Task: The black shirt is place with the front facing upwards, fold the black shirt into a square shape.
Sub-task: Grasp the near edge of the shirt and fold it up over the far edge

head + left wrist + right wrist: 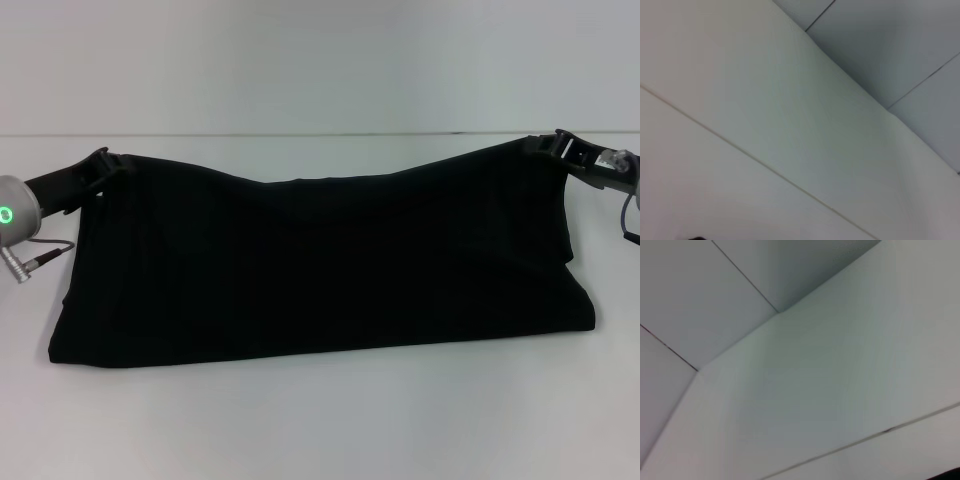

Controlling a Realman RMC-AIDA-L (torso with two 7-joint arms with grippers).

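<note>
The large plain black cloth shirt (320, 265) lies spread as a wide band across the white flat desk (320, 420), folded over on itself so that no lettering or label shows on the side facing up. Its near edge rests flat on the desk; its far edge sags in the middle and rises toward both far corners, where the two grippers meet it.

The left gripper (100, 168), black with a grey wrist bearing a green light, sits at the shirt's far left corner. Its fingers are pinched on the cloth there, and the fabric runs down and inward from them in a taut line.

The right gripper (562, 146), black with a silver body behind it, sits at the far right corner. Its fingers likewise pinch the cloth, which hangs away from them toward the desk and the shirt's middle.

The sagging centre of the far edge lies between the two sets of fingers, lower than either.

Both wrist views show mostly pale wall and ceiling panels with dark seams; each shows just a small bit of black at its bottom edge
</note>
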